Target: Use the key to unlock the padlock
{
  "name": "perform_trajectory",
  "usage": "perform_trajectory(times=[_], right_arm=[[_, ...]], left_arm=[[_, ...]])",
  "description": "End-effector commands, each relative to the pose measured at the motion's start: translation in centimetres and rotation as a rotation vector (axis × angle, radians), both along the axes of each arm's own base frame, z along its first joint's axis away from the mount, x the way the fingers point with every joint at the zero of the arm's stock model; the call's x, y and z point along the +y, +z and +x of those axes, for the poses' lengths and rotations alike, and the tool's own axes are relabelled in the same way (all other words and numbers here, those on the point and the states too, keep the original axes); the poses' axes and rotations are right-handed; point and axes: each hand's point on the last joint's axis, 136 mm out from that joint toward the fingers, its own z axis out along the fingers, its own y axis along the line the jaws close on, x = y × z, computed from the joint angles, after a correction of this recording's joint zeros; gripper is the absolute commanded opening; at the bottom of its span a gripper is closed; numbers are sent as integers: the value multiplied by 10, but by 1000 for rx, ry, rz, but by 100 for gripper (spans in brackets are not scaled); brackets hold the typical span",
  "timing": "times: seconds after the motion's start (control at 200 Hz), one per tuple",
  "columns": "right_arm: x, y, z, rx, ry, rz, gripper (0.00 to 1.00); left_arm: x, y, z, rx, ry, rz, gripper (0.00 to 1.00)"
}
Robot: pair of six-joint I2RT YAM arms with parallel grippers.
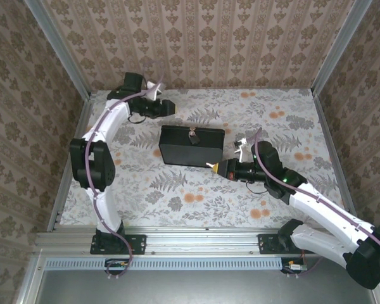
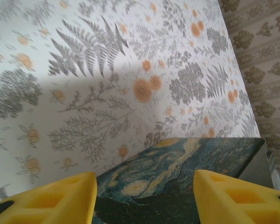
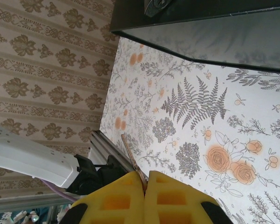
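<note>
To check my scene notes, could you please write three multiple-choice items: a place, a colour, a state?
1. Where is the padlock? A on the black box; B on the cloth; C on the wall.
2. Colour of the right gripper's pads? A yellow; B blue; C red.
3. The right gripper is: A wide open; B shut on the key; C shut on the box.
Answers: 1 A, it sits on the box; 2 A, both pads show yellow; 3 B, pads closed on the thin sliver.
</note>
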Motion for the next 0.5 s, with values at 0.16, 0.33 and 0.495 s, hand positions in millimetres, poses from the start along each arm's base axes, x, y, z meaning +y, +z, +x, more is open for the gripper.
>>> perform_trajectory(times=[0.16,0.33,0.495], right_arm=[[-2,-8,4,-6,-26,-8,4],[-3,-6,4,-13,-22,-11,4],[-5,-7,6,-19,-17,-17,4]], left_arm=[[-35,20,-47,-10,-111,-120,58],[-32,25,-75,11,-97,-137,58],[-41,23,-106,45,-110,-119,59]])
